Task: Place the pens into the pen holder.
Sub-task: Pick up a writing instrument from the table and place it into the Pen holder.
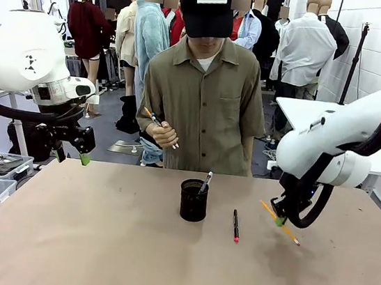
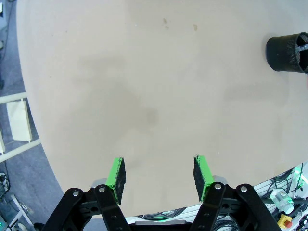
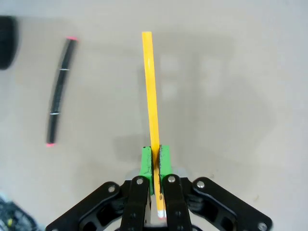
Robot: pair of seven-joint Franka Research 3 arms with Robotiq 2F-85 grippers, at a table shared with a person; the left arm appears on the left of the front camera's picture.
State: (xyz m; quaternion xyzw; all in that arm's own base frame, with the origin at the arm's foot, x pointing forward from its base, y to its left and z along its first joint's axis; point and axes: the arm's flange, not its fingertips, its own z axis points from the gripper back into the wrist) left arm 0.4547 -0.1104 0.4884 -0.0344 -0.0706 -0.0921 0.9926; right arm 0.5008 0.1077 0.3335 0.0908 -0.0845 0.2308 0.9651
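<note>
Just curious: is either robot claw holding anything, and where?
The right gripper pinches the yellow-orange pen partway along its shaft; left gripper holds nothing.

Yellow pen in right end effector

The pen holder stands at the middle of the table with a first pen in it. A second pen lies just right of it; farther right, the right gripper clamps a third pen. Behind the table, a person's hand holds a fourth pen.

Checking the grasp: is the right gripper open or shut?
Shut: the right gripper has its green fingers pressed on the yellow pen.
</note>
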